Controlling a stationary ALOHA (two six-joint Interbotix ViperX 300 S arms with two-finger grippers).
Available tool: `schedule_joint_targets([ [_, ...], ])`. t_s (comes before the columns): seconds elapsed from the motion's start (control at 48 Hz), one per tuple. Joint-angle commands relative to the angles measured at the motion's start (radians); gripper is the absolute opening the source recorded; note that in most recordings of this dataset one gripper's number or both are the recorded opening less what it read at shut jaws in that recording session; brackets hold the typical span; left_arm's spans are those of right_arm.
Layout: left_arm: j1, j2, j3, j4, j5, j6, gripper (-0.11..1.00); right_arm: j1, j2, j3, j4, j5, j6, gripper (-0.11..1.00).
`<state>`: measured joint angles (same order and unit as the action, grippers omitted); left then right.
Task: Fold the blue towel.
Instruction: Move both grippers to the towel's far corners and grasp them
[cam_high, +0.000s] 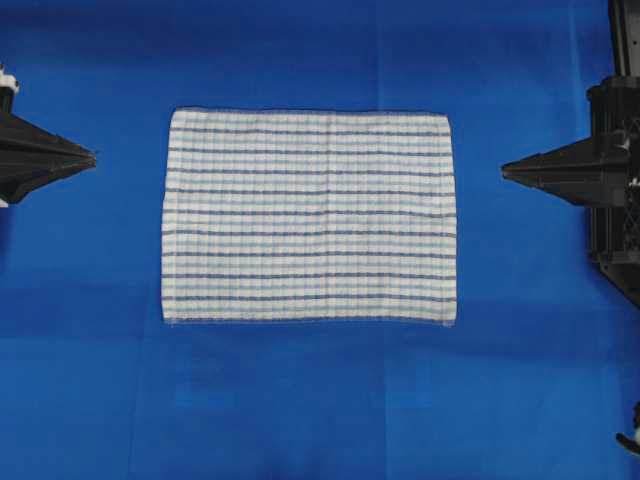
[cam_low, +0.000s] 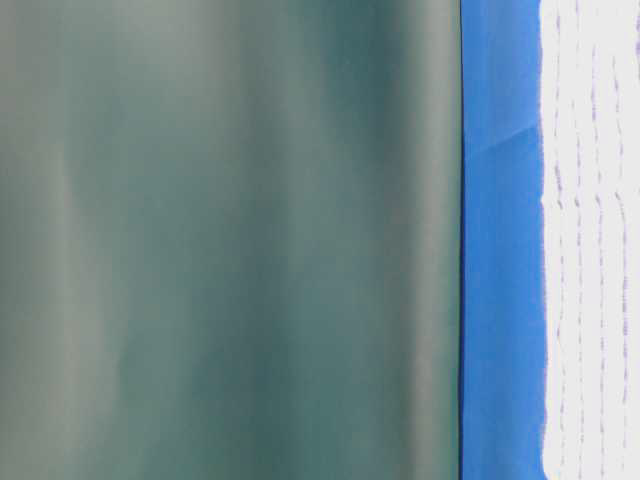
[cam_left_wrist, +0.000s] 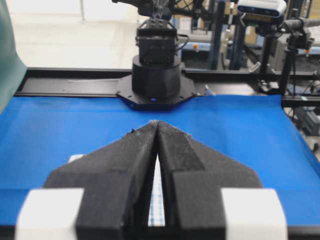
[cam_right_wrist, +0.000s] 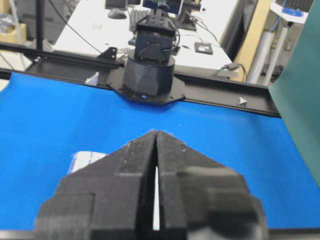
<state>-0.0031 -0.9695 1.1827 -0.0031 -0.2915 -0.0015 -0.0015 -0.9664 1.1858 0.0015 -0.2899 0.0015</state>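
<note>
Both pincers, left pincer (cam_high: 92, 155) and right pincer (cam_high: 505, 171), sit closed, seemingly clear of blue towel (cam_high: 310, 217).

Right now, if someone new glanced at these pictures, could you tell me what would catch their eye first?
The striped blue towel stands out first: it lies flat and unfolded in the middle of the plain blue sheet. Next come the two black grippers, the left gripper at the left edge and the right gripper at the right, each shut, pointing inward at the towel and clear of it.
</note>
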Motion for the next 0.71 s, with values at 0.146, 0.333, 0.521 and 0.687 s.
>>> schedule_joint_targets([
  [0.146, 0.002, 0.025, -0.015, -0.035, 0.008, 0.015, 0.00, -0.020, 0.044, -0.048, 0.002, 0.018, 0.002, -0.01],
  [0.333, 0.064, 0.084, -0.009, -0.035, 0.011, 0.014, 0.00, -0.064, 0.086, -0.048, 0.025, 0.025, 0.003, -0.01],
  [0.521, 0.170, 0.195, -0.006, -0.037, 0.009, 0.006, 0.00, -0.164, 0.150, -0.040, 0.074, 0.040, 0.003, 0.00],
  [0.687, 0.244, 0.302, -0.011, -0.037, 0.000, 0.003, 0.14, -0.247, 0.241, -0.035, 0.078, 0.072, 0.002, 0.22],
])
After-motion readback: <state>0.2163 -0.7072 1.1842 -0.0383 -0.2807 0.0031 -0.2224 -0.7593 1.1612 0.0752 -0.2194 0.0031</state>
